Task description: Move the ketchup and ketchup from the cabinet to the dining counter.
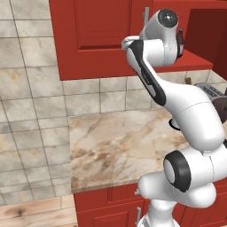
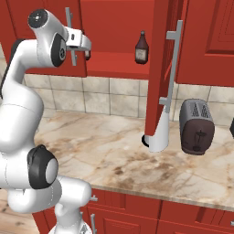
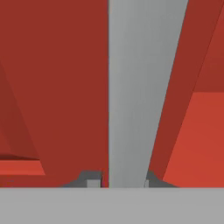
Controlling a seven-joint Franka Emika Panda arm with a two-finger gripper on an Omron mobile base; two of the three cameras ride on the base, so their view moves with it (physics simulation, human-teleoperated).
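Note:
The red cabinet (image 2: pixel 114 27) hangs above the worktop, its right door (image 2: pixel 161 68) swung open. One ketchup (image 2: pixel 141 47) stands upright on the red inner shelf. A second ketchup (image 2: pixel 87 55) peeks out just right of my hand. My gripper (image 2: pixel 73 45) is up at the left door's silver bar handle (image 2: pixel 69 23). In the hand view that handle (image 3: pixel 144 87) runs between the fingertips, and the gripper (image 3: pixel 118 179) is open around it. From the left base view a ketchup (image 1: pixel 180 41) shows behind my wrist. The dining counter is out of view.
Below lies a marbled worktop (image 2: pixel 114 146) backed by tiles. On it stand a dark toaster (image 2: pixel 196 126) at the right and a white paper-towel roll (image 2: pixel 158 137) partly behind the open door. Red drawer fronts (image 2: pixel 137 212) run under the worktop.

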